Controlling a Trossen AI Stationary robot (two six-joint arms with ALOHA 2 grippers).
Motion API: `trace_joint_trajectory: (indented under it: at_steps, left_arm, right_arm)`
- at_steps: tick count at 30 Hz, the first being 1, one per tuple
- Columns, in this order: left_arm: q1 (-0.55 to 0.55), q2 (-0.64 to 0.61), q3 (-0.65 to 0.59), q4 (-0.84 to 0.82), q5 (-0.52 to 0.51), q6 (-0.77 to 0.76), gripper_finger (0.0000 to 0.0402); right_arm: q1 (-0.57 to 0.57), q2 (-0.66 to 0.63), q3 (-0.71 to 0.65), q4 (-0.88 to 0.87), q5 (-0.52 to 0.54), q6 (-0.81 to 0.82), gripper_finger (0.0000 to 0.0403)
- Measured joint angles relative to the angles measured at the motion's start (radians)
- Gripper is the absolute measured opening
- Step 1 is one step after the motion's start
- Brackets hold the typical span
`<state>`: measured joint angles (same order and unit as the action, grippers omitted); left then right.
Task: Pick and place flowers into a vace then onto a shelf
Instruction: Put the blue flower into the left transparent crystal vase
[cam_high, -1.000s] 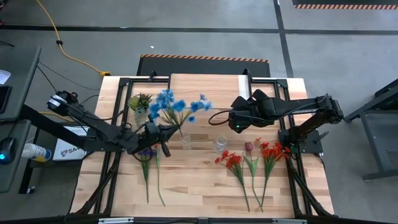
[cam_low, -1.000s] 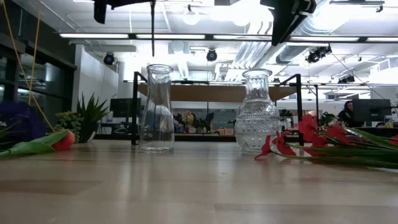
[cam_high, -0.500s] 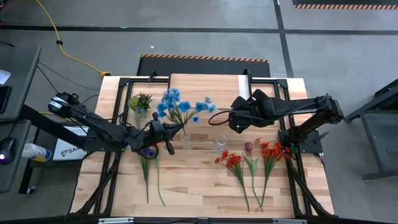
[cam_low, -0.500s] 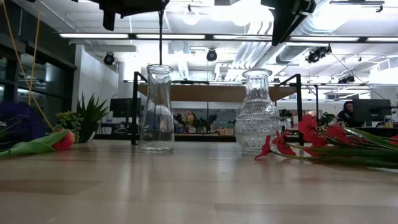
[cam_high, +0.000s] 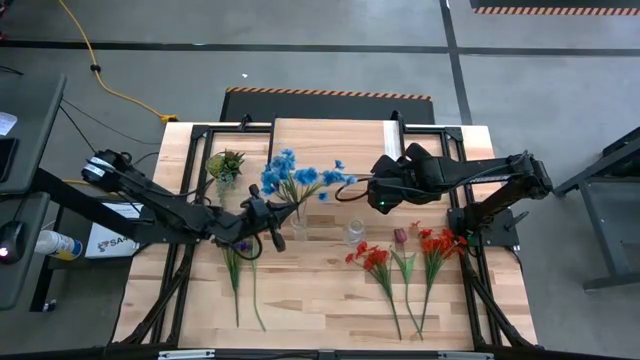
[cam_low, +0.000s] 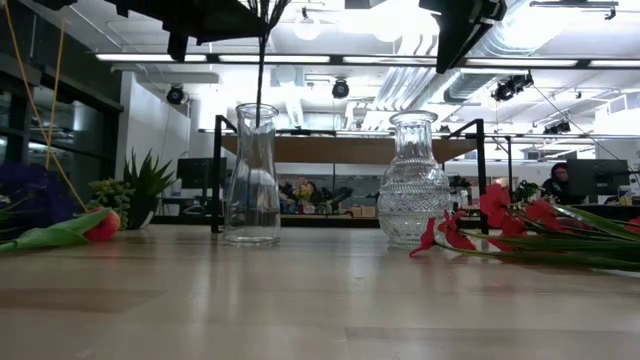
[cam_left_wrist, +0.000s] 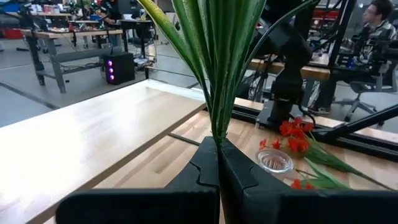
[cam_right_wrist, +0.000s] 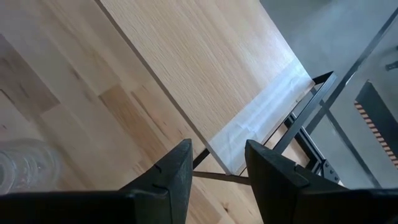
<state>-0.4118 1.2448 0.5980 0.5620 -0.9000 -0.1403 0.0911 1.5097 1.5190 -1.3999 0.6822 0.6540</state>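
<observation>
While the left tool (cam_high: 262, 222) is clamped tight on the stems of the blue flowers (cam_high: 300, 178), I'm mostly worried about the stem tips missing the mouth of the tall plain vase (cam_low: 251, 174). In the low view the stems hang right at the vase's rim, near the middle of the desk (cam_high: 320, 290), so a slightly off approach could catch the lip and tip the glass over. It looks light and narrow, so I'd guess it won't take much of a shove.

The bunch is also top-heavy, with blooms fanned out toward the shelf (cam_high: 335, 135) at the desk's far edge. If I let go before the stems are well down, I think it could flop out sideways.

The right tool (cam_high: 377, 197) hangs above the desk beside the ribbed vase (cam_low: 416, 180), fingers (cam_right_wrist: 174, 171) apart with nothing between them. It's near enough that a sloppy move there could clip the blooms or that second vase.

The red flowers (cam_high: 378, 262) and the rest lie on the desk's near half, not picked yet.
</observation>
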Motion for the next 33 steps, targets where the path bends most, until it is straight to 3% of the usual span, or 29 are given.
trace_joint_trajectory:
  at_steps: [21, 33]
  left_arm:
    - [-0.001, 0.063, -0.001, -0.102, 0.012, -0.172, 0.0027]
    - [-0.001, 0.063, -0.001, -0.154, -0.005, -0.208, 0.0027]
  right_arm:
    - [0.0, 0.0, 0.0, -0.015, -0.004, -0.007, 0.0139]
    - [0.0, 0.0, 0.0, -0.156, -0.071, -0.007, 0.0139]
